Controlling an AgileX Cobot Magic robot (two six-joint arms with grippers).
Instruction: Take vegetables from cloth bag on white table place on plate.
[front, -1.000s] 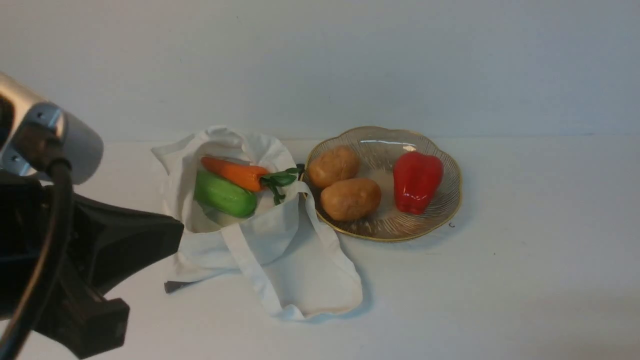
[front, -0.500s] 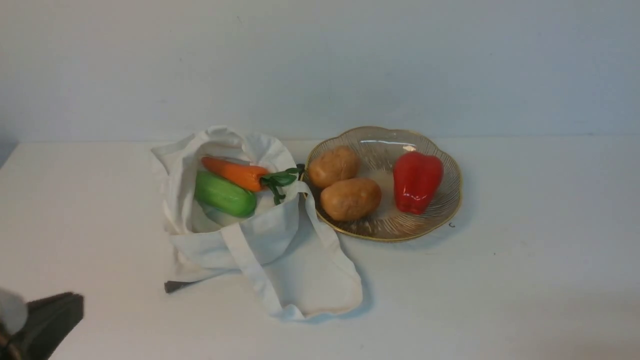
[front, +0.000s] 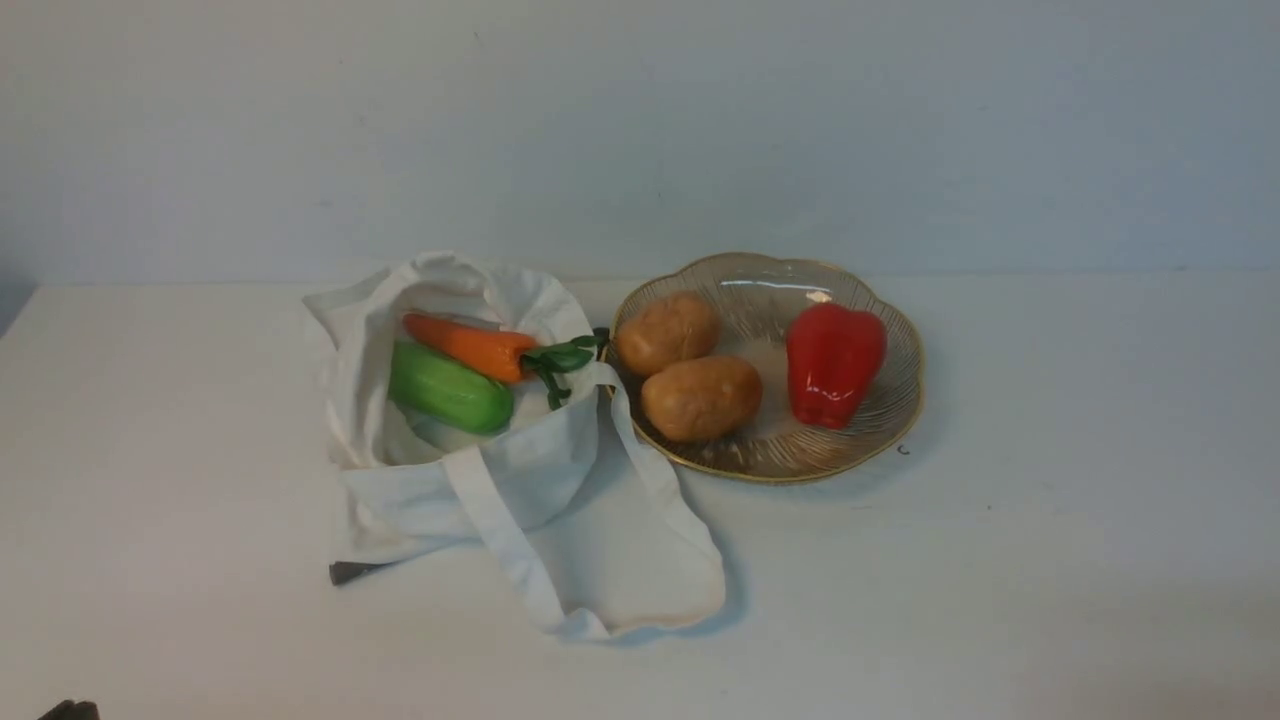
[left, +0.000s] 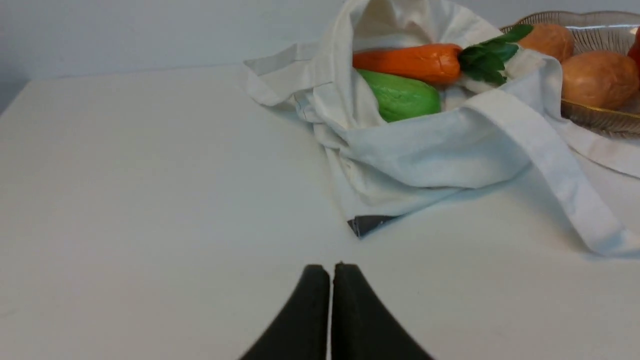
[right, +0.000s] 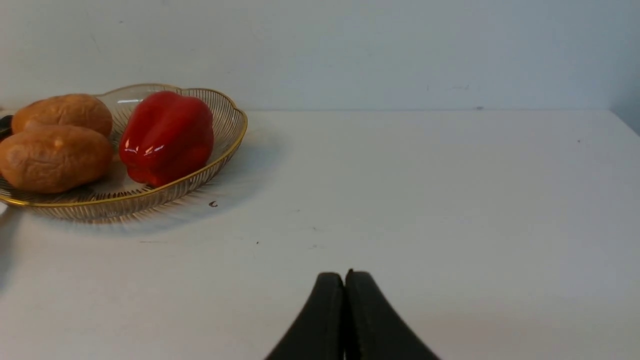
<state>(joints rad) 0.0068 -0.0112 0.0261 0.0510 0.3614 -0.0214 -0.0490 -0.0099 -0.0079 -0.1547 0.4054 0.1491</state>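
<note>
The cloth bag lies open on the white table, left of the plate. Inside it lie an orange carrot with green leaves and a green cucumber piece; both also show in the left wrist view, the carrot above the cucumber piece. On the plate sit two potatoes and a red bell pepper, which also shows in the right wrist view. My left gripper is shut and empty, low over the table, well short of the bag. My right gripper is shut and empty, away from the plate.
One bag strap loops forward over the table toward me, its other end running past the plate's near-left rim. A small dark tag sticks out under the bag's front corner. A plain wall stands behind the table.
My left arm has drawn back down and out of the front view, from filling the left side to only a dark tip at the bottom left corner. The vegetables, bag and plate have not moved.
</note>
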